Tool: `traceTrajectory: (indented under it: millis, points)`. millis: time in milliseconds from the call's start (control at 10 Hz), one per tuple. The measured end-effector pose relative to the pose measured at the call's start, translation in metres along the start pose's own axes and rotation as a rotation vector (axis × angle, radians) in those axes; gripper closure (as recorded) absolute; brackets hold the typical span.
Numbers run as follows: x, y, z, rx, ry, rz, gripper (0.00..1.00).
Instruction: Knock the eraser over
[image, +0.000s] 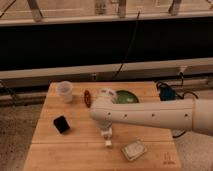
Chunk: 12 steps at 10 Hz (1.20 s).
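The eraser (61, 124) is a small black block standing on the left part of the wooden table (55, 152). My white arm reaches in from the right across the table's middle. The gripper (107, 140) hangs down from the arm's left end, some way above the tabletop and well to the right of the eraser, not touching it. It is shut, and I see nothing held in it.
A clear plastic cup (65, 91) stands at the back left, with a red object (87, 97) and a green bowl (128, 96) further right. A pale grey packet (133, 150) lies near the front edge. Cables and a blue object (167, 93) sit at the right edge.
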Motion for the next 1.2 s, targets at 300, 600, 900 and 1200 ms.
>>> traceTrajectory:
  millis: [300,600,900,1200]
  points:
    - [-0.002,0.001,0.01,-0.001,-0.016,-0.021,0.95]
    - [-0.006,0.001,0.018,-0.002,-0.033,-0.039,0.95]
    - [-0.018,-0.007,0.028,0.0,-0.052,-0.079,0.95]
    - [-0.027,-0.012,0.034,0.0,-0.064,-0.108,0.95]
